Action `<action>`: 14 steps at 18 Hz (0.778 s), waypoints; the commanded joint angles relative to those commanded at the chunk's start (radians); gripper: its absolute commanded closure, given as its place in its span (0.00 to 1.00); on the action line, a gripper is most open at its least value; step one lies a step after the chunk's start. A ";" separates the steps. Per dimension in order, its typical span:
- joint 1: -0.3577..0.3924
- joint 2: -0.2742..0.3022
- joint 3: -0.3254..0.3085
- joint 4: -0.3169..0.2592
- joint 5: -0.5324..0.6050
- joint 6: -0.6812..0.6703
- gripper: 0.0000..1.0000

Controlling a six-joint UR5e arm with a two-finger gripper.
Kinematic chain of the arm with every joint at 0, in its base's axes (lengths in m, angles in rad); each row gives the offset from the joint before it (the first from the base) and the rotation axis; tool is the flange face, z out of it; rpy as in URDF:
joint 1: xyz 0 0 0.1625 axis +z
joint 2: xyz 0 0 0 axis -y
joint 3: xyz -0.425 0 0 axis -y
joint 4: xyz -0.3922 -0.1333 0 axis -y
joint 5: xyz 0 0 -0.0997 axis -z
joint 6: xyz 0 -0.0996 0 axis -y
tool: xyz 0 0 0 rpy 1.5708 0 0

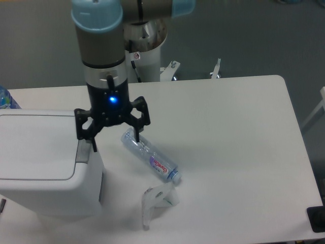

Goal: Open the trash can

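The trash can [43, 162] is a large boxy white bin at the left of the table, its flat lid [38, 145] down. A grey push-button tab [84, 151] sits on its right rim. My gripper [115, 144] hangs open just right of the bin. Its left fingertip [94, 146] is right at the grey tab; I cannot tell whether it touches. Its right fingertip [136, 136] is over the far end of a clear bottle [151, 155] lying on the table.
The white table [228, 152] runs to the right and front. A small white bracket [155, 201] stands in front of the bottle. A blue-labelled bottle [6, 99] shows at the far left edge. A dark object [317, 218] is at the right front corner.
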 joint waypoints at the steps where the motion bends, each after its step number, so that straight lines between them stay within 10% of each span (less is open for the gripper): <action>1: 0.000 0.000 0.000 0.000 -0.002 0.002 0.00; 14: -0.003 -0.003 -0.009 0.000 0.005 0.002 0.00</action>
